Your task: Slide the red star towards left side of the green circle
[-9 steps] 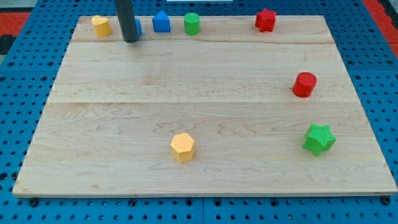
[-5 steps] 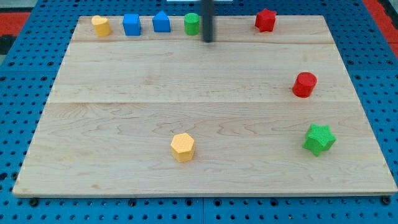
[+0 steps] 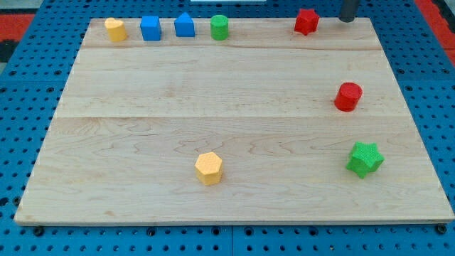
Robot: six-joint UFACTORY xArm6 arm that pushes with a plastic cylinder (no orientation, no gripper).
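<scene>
The red star (image 3: 306,21) lies at the top edge of the wooden board (image 3: 234,121), right of centre. The green circle (image 3: 219,27) stands on the same top row, well to the star's left. My tip (image 3: 348,19) is at the view's top, just right of the red star, with a small gap between them. Only the rod's lowest part shows.
A yellow block (image 3: 115,29), a blue square (image 3: 150,28) and a blue house-shaped block (image 3: 185,25) line the top row left of the green circle. A red cylinder (image 3: 348,97) and a green star (image 3: 365,158) sit at the right. A yellow hexagon (image 3: 209,168) lies low centre.
My tip has swept right along the top row, from beside the blue square, past the green circle, to the right of the red star. The red star looks nudged very slightly.
</scene>
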